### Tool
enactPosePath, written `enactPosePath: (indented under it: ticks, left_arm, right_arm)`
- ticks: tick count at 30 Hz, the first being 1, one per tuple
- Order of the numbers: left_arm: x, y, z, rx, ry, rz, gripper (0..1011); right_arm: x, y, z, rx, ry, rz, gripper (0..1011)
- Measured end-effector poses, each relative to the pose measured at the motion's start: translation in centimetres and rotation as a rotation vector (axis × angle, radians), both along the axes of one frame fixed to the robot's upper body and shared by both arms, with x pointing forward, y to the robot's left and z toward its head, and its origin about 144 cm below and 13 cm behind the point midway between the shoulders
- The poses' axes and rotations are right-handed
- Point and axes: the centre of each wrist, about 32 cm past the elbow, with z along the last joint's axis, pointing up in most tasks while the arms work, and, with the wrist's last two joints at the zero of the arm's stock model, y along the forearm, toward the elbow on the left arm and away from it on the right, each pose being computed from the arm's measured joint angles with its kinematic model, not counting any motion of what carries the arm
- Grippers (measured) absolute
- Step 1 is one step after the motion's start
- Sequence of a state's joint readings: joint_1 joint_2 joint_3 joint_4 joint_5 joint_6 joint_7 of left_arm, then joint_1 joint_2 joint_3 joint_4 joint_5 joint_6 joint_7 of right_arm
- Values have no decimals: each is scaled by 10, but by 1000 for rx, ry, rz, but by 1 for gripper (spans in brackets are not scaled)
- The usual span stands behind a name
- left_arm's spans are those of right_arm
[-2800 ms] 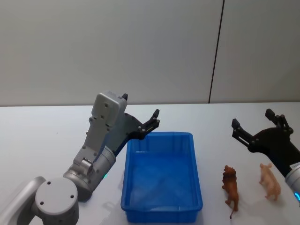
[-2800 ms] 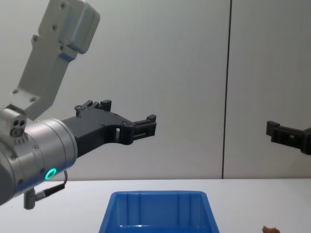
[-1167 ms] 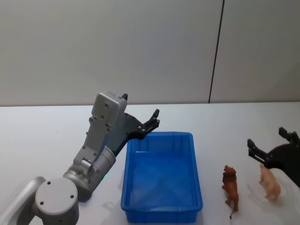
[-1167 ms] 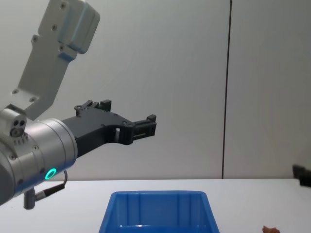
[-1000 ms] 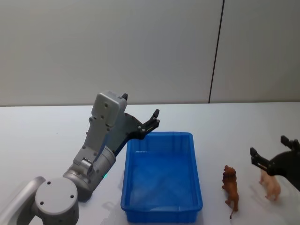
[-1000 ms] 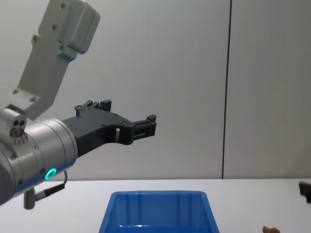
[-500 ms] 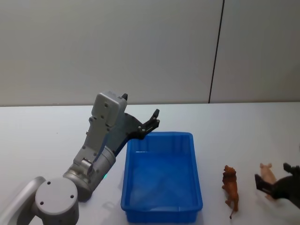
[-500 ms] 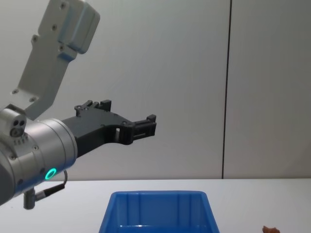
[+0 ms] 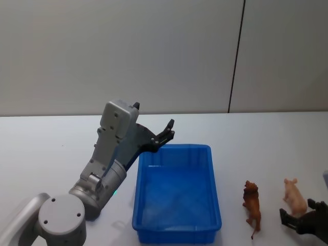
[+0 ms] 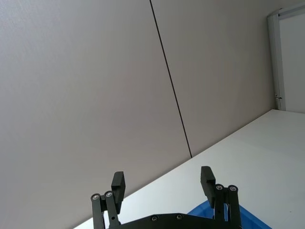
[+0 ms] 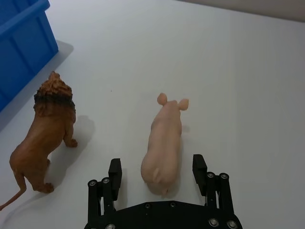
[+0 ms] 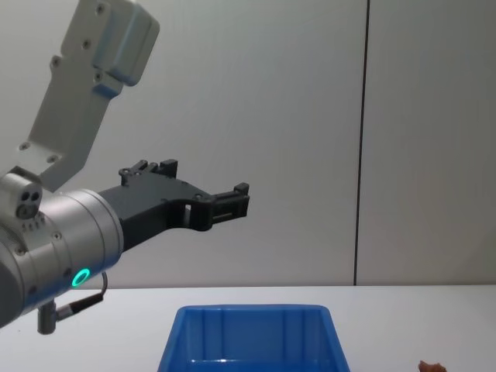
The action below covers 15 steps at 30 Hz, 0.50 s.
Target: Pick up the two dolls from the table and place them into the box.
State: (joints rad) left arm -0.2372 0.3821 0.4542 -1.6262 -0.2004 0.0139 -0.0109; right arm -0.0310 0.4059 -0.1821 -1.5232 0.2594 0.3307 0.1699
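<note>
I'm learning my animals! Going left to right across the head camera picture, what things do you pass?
Blue box → brown lion toy → pink pig toy. The open left gripper overlaps the box and the open right gripper overlaps the pig, so both are left out.

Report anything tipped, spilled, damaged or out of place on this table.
Nothing stands out. The lion and the pig both stand upright on the table, right of the blue bin, which sits flat and empty. The right gripper, open, is lined up behind the pig; the left gripper, open, hangs raised near the bin.
</note>
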Motion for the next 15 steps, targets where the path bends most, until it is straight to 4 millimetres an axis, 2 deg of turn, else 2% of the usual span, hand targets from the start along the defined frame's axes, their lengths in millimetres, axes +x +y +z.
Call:
enactPosePath:
  ticks: [8,10,12,15]
  left_arm:
    - [0,0,0,0,0,0,1004]
    - [0,0,0,0,0,0,1003]
    - [0,0,0,0,0,0,1004]
    - [0,0,0,0,0,0,1004]
  right_arm:
    - [-1,1,-5,15,25,-10,741]
    - [-1,1,-5,18,25,-13,645]
    - [-1,1,-6,20,21,-15,624]
    - [-1,2,-7,23,9,-19,504]
